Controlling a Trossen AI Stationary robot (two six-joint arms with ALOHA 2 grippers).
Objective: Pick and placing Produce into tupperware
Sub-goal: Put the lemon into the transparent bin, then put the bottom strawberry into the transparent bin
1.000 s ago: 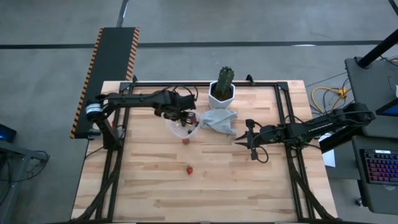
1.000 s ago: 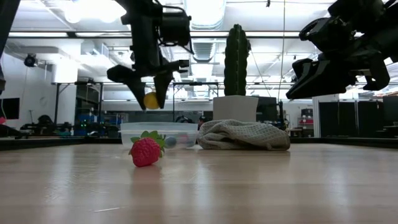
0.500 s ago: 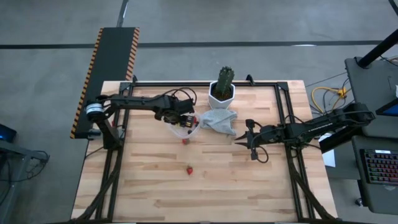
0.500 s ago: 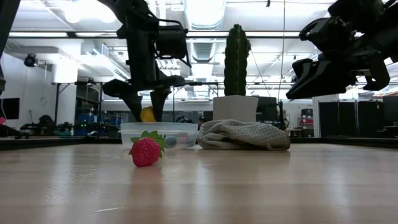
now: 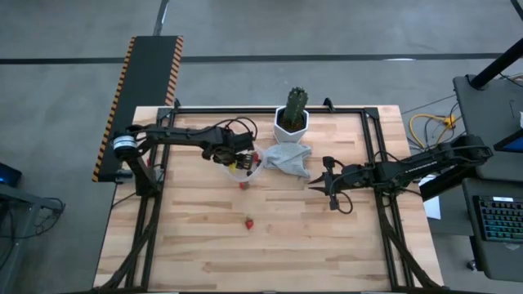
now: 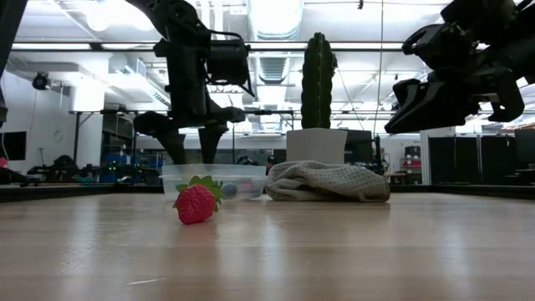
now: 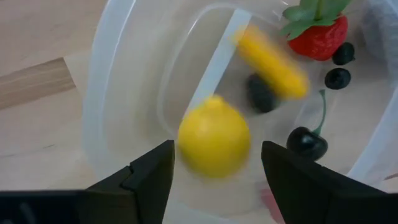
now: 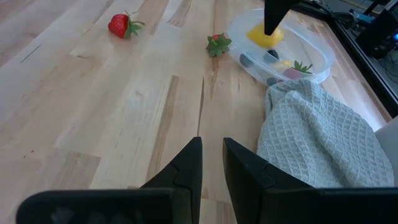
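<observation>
Lemon [image 7: 213, 140] dropping from left tool [image 7: 214, 171], whose fingers are spread over the tupperware [image 5: 243, 167]; it sits between them, inside the rim, apparently let go. Best to keep centred and lift straight so nothing gets knocked out. Right tool [image 8: 211, 163] waits near the cloth [image 8: 317, 134], fingers nearly together, empty. Two strawberries [image 5: 248, 221] are loose on bench [image 5: 204, 253].

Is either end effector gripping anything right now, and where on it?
Nothing is held. The left end effector is open above the tupperware, the lemon loose between its fingers. The right end effector is empty.
</observation>
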